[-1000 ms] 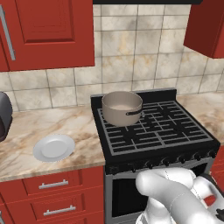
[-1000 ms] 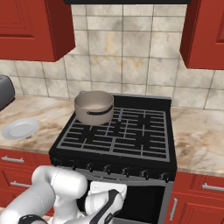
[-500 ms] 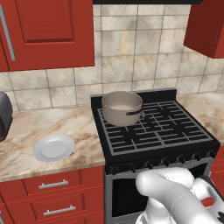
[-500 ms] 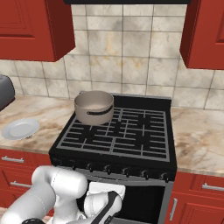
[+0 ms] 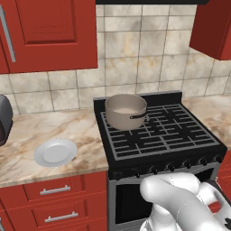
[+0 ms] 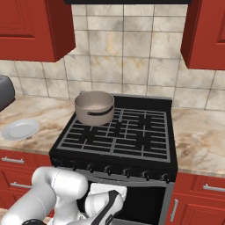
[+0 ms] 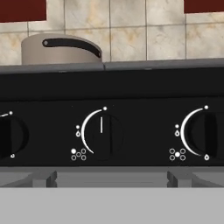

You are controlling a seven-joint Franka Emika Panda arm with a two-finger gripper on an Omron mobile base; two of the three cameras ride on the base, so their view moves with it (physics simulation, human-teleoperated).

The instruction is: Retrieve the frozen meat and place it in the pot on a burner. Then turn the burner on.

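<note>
The gripper (image 6: 110,215) hangs low in front of the stove (image 6: 118,136), below the front edge of its knob panel (image 7: 109,131), with its jaws spread fully apart and nothing between them. Straight ahead of it in the hand view sits one knob (image 7: 103,138), with a second knob (image 7: 203,133) off to one side and part of a third at the opposite edge. Above and beyond the gripper, the pot (image 5: 126,111) stands upright on the rear left burner (image 5: 128,126), its dark handle turned toward the front; what lies inside it cannot be made out. The other grates (image 5: 173,131) lie bare. Further left of the gripper, a white plate (image 5: 55,152) rests on the countertop (image 5: 27,135), well apart from the stove's edge.
</note>
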